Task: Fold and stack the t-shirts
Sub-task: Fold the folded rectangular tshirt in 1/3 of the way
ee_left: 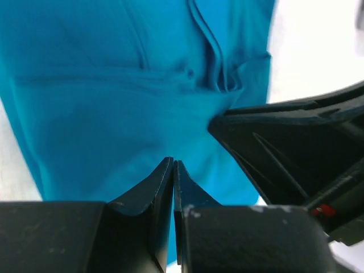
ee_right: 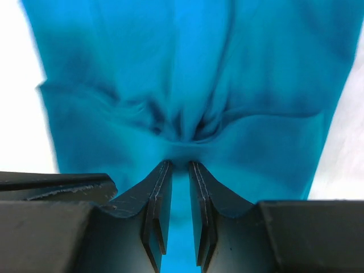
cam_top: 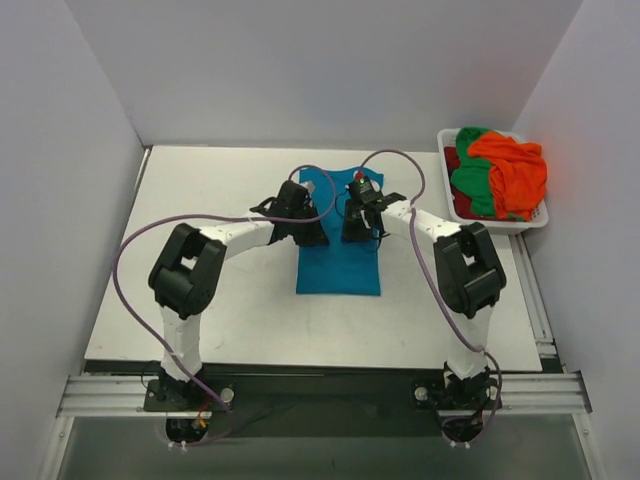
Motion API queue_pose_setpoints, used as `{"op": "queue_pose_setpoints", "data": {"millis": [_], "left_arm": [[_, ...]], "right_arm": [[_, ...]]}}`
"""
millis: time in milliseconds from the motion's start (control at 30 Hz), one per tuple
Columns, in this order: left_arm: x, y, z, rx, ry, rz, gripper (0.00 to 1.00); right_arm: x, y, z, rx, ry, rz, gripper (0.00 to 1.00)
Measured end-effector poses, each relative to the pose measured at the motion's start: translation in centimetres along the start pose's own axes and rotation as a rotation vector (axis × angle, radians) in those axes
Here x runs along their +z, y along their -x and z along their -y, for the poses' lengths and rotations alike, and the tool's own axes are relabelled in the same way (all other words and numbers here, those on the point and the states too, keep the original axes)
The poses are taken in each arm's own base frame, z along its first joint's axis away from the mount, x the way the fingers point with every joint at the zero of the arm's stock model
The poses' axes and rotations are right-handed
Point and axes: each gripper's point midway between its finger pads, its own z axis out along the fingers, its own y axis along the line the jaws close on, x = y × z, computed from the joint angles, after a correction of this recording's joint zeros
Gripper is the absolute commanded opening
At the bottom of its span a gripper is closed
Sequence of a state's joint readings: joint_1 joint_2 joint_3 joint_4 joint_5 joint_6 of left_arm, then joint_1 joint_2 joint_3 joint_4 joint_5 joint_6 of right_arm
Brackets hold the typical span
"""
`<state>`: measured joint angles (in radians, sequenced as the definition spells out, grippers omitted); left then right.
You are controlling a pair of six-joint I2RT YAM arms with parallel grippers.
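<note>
Folding of the teal t-shirt (cam_top: pixel 338 265) is the step in hand: it lies as a narrow strip in the middle of the counter (cam_top: pixel 240 310), with the other shirts (cam_top: pixel 505 172) heaped in the basket (cam_top: pixel 533 224) far right. My right gripper (ee_right: pixel 180 164) pinches a puckered bunch of it. My left gripper (ee_left: pixel 173 163) is pressed nearly together, and I cannot tell if it has caught cloth. Next, I judge, both must lift evenly and spread the strip out flat

Top camera high, facing down; wrist cameras close over teal t-shirt (cam_top: pixel 340 265).
</note>
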<state>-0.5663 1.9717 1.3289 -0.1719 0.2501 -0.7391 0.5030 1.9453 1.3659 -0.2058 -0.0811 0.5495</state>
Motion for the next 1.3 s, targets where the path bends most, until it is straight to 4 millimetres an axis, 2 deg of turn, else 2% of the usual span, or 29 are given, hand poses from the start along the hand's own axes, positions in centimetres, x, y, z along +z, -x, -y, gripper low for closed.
{"op": "queue_pose_setpoints", "data": {"millis": [200, 333, 467, 600, 700, 867, 1100, 1300], "left_arm": [[3.5, 0.6, -2.9, -0.064, 0.032, -0.025, 0.15], [4.1, 2.0, -3.0, -0.085, 0.012, -0.010, 0.15], [4.2, 2.0, -3.1, -0.098, 0.007, 0.001, 0.15], [4.0, 1.6, -3.2, -0.112, -0.005, 0.024, 0.15], [3.0, 0.7, -3.7, -0.124, -0.001, 0.043, 0.15], [0.9, -2.0, -4.5, -0.131, 0.015, 0.047, 0.15], [-3.1, -6.7, -6.3, -0.124, 0.044, 0.038, 0.15], [-6.6, -9.5, -8.2, -0.119, 0.089, 0.043, 0.16]], "right_arm": [[3.3, 1.2, 1.9, 0.051, -0.031, -0.040, 0.22], [3.7, 2.1, 1.8, 0.052, -0.032, -0.027, 0.31], [3.8, 2.1, 1.4, 0.033, -0.035, -0.020, 0.37], [3.9, 1.9, 1.1, 0.010, -0.049, -0.004, 0.38], [3.8, 1.4, 0.9, -0.008, -0.057, 0.014, 0.38], [3.2, -0.6, -0.4, -0.045, -0.065, 0.036, 0.38], [1.1, -6.0, -2.9, -0.074, -0.037, 0.022, 0.38], [-0.7, -9.3, -3.2, -0.050, -0.003, -0.004, 0.40]]}}
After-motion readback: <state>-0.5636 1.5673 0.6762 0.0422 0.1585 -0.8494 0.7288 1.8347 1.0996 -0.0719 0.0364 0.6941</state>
